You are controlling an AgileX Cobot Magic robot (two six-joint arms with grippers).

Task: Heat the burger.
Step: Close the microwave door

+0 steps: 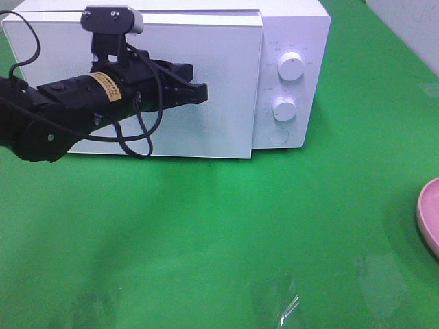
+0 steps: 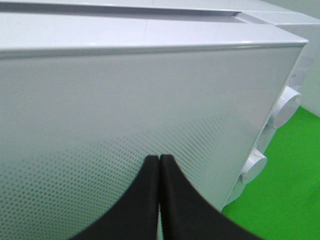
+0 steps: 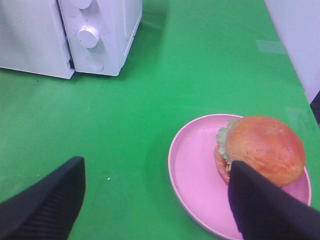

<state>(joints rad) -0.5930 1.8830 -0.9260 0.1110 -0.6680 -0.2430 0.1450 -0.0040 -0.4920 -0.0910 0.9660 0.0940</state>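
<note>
1. Exterior high view: the left gripper (image 1: 203,93) is hovering in front of the microwave (image 1: 206,82), level with its slightly open door (image 1: 226,89), its fingers pressed together and holding nothing. Whether the tips are touching the door cannot be told. Two dials (image 1: 291,67) are sitting on the panel beside the door. Only the rim of the pink plate (image 1: 429,216) is showing at the right edge; the burger and the right gripper are lying outside this view.

2. Left wrist view: the fingers (image 2: 150,200) are meeting tip to tip just before the dotted door (image 2: 125,125). No handle is showing, and the microwave's inside is hidden.

3. Right wrist view: the right gripper (image 3: 155,200) is hanging above the green tabletop (image 3: 200,65) with its fingers spread wide, empty. The burger (image 3: 262,150) is resting on the pink plate (image 3: 192,175), toward the side away from the microwave (image 3: 100,35).

4. Handling, as a judgement: the burger is looking light, soft and loosely stacked, its glossy bun likely slippery. Gripping it low across both bun halves, gently, or taking the plate rim instead, is appearing safest. One finger is covering part of the burger's lower edge.
</note>
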